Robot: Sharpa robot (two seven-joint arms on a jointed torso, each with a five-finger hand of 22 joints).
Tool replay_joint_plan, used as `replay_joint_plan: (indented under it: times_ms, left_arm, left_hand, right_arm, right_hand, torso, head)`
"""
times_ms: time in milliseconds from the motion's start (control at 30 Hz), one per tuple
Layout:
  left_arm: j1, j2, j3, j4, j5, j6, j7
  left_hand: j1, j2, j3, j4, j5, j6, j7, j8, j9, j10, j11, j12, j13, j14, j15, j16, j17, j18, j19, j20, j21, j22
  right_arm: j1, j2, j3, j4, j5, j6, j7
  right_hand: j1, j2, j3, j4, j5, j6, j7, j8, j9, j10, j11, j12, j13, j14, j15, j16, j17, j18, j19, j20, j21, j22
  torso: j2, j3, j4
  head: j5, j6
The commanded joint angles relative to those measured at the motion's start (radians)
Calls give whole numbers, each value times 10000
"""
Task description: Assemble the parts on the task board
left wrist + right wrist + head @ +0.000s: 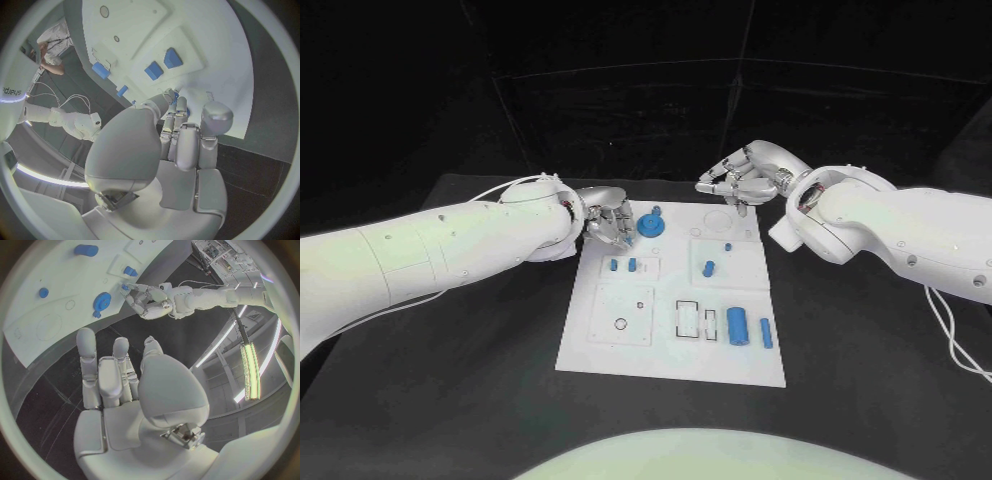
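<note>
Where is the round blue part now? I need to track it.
In the head view, the round blue part stands on the task board's far edge, beside the left hand.

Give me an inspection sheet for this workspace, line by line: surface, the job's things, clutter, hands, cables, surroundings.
Surface: black table, bare around the board.
Job's things: white task board lies mid-table; a round blue part sits near its far edge, small blue parts in the middle, two larger blue cylinders lie side by side near the right edge.
Clutter: nothing seen.
Hands: left hand is at the board's far left corner, fingers beside the round blue part; whether it grips anything cannot be told. Right hand hovers above the far right corner, fingers apart, holding nothing.
Cables: thin white cables run along both arms.
Surroundings: dark backdrop behind the table.
</note>
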Motion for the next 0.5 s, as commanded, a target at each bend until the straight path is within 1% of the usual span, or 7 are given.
replay_joint_plan:
  times_ms: [33,133,267,400,500]
  left_arm:
    - [8,27,-5,-21,-221,181,-65]
    - [6,41,-14,-26,-250,175,-73]
    - [3,68,-23,-34,-267,211,-97]
    - [2,86,-32,-46,-309,221,-151]
    - [1,92,-35,-69,-369,216,-180]
  left_hand:
    - [-133,3,50,5,48,70,15,-51,-3,72,15,-48,-6,88,-12,25,-4,-176,4,-56,10,-2]
    - [-134,4,51,5,48,70,15,-52,-3,72,16,-50,-6,86,-12,22,-14,-173,-1,-56,-5,-15]
    - [-134,4,51,5,48,70,15,-52,-3,72,16,-50,-6,86,-12,22,-14,-173,-1,-56,-5,-15]
    - [-134,4,52,4,48,71,15,-52,-3,73,15,-51,-6,85,-12,21,-16,-173,-2,-56,-6,-15]
    - [-134,6,55,2,49,72,15,-54,-3,74,15,-54,-5,83,-11,19,-21,-172,-3,-55,-9,-17]
  right_arm:
    - [20,-1,6,29,-20,51,29]
    - [20,-9,6,39,-20,46,31]
    - [20,-12,6,54,-20,40,33]
    - [20,-13,6,68,-20,37,32]
    - [20,-16,6,70,-20,34,32]
  right_hand:
    - [34,21,-32,-17,64,-45,-5,3,0,-36,-32,29,-1,164,23,5,-1,201,25,-23,-28,0]
    - [34,21,-32,-17,64,-45,-5,3,0,-36,-32,29,-1,164,23,5,-1,201,25,-23,-28,0]
    - [34,21,-32,-17,64,-45,-5,3,0,-36,-32,29,-1,164,23,5,-1,201,25,-23,-28,0]
    - [34,21,-32,-17,64,-45,-5,3,0,-36,-32,29,-1,164,23,5,-1,201,25,-23,-28,0]
    - [34,21,-32,-17,64,-45,-5,3,0,-36,-32,29,-1,164,23,5,-1,201,25,-23,-28,0]
  torso:
    - [-4,9,-6]
    - [1,2,-5]
    - [-6,6,-1]
    - [-2,1,-6]
    - [-6,-1,1]
  head:
    - [-21,-10]
    - [-17,-15]
    - [-25,-19]
    - [-28,-24]
    - [-30,-24]
